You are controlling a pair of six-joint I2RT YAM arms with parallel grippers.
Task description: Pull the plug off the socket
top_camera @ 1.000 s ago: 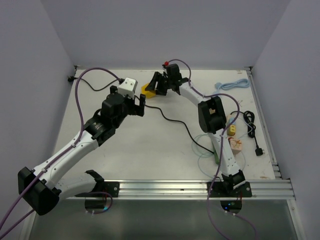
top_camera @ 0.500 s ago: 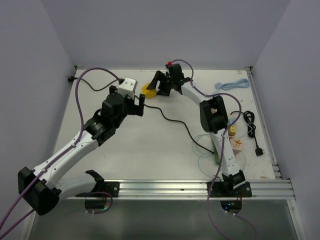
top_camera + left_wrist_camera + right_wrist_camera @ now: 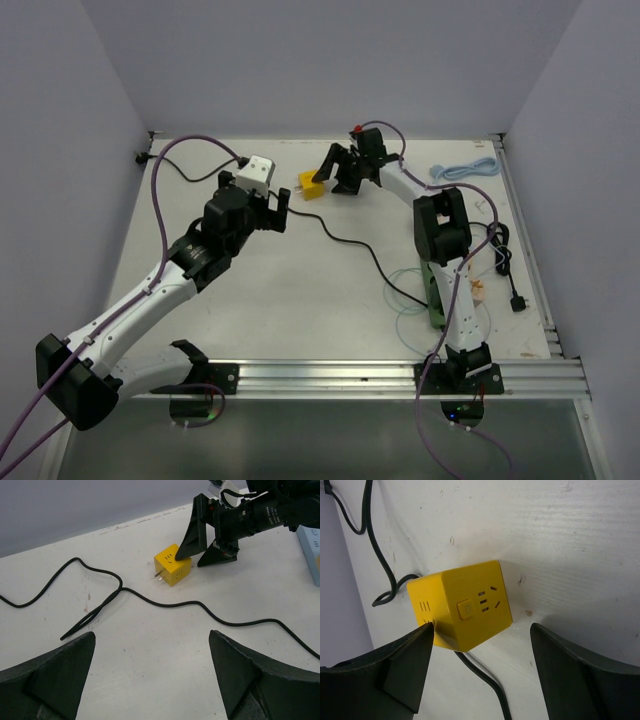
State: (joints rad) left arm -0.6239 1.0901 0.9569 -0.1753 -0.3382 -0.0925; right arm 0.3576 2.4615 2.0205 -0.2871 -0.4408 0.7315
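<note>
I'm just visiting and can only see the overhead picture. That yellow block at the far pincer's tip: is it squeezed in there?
Observer: No. The right wrist camera shows the right pincer open around the yellow block. One finger touches its corner, and the other stands clear.
Operator: What is the block, anyway?
Observer: A plug cube. That same view shows a button and outlet slots on one face.
Operator: Is it plugged into anything?
Observer: No. The left wrist camera shows its two metal prongs sticking out bare, in no socket.
</note>
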